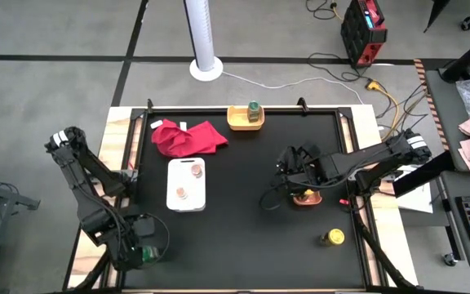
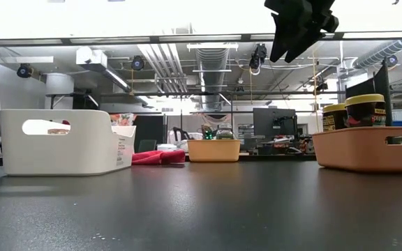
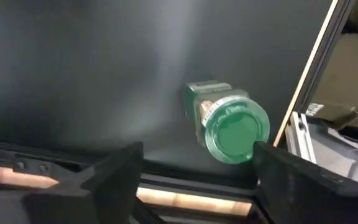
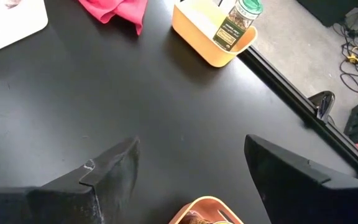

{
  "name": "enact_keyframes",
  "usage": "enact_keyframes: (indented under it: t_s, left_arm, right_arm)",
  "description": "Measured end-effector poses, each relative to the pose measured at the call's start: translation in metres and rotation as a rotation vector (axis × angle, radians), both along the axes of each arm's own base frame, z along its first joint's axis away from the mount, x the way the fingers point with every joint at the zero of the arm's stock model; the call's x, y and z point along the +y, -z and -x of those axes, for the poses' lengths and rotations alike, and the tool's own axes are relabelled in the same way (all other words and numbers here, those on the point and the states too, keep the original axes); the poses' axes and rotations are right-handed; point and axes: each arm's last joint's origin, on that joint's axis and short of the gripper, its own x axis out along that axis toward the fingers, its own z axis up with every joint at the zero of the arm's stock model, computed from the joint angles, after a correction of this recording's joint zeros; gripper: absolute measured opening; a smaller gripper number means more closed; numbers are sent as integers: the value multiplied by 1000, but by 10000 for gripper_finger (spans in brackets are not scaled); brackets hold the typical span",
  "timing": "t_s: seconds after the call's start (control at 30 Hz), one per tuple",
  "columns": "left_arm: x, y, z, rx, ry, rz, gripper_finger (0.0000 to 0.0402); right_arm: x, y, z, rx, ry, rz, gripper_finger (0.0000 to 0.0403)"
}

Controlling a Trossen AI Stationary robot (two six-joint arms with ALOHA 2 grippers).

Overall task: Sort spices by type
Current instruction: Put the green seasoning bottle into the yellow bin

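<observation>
Spices: white tray (image 1: 188, 186) holds 2 pinkish jars (image 1: 183, 193); yellow tray (image 1: 243, 121) beyond it holds 1 green-lidded jar (image 1: 254, 109); orange tray (image 1: 307, 198) seemingly 2 yellow. Left gripper (image 3: 194, 171) and right gripper (image 4: 191, 165) both gape, empty.

Overhead room light, even in the high view; the matte black table top (image 1: 243, 237) shows soft sheen, faint shadows. Low view: ceiling blown out white, foreground table blurred, hanging arm a silhouette. Left wrist view dim, the standing green-lidded spice jar (image 3: 229, 123) soft, edges dark. Right wrist view bright, near fingers blurred.
</observation>
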Motion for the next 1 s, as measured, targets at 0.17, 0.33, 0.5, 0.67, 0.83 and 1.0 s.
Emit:
enact_keyframes:
  t_s: [0.17, 0.33, 0.5, 0.67, 0.83, 1.0]
  left_arm:
    - [-1, 1, -1, 0, -20, -4, 344]
    - [-4, 0, -2, -3, -26, 33, 370]
    - [-10, 1, -6, -29, -25, 80, 373]
    - [-18, 8, -8, -22, -16, 68, 373]
    - [-26, 19, -11, 0, -23, 38, 373]
    - [-33, 25, -15, -23, -28, 35, 373]
  right_arm:
    - [0, 0, 0, -2, -1, -1, 291]
    - [0, 0, 0, -4, 1, -2, 292]
    - [0, 0, -1, -8, 1, -4, 284]
    - [0, 0, -1, -10, -1, -11, 286]
    - [1, 0, -2, -15, -5, -25, 297]
    - [1, 0, -2, -14, -8, -24, 303]
